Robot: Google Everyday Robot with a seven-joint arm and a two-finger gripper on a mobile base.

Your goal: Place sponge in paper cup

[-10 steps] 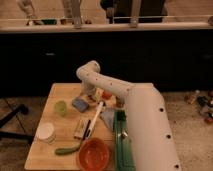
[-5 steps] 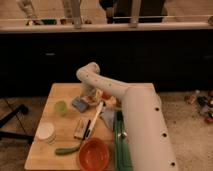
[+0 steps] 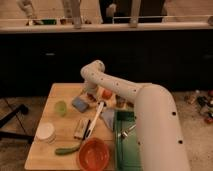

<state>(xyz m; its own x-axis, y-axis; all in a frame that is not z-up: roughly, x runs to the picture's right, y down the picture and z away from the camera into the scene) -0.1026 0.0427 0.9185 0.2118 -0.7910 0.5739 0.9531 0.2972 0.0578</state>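
The sponge, a small flat blue-grey pad, lies on the wooden table near its middle back. My gripper hangs from the white arm, just right of and behind the sponge, low over the table. A white paper cup stands near the table's left front, well apart from the sponge and the gripper.
A small green cup stands left of the sponge. A beige-and-dark block, a white-handled utensil, a green vegetable and a red bowl lie in front. A green tray sits right, an orange item behind.
The arm has shifted only slightly near the sponge. The sponge and the other things on the table have not moved.
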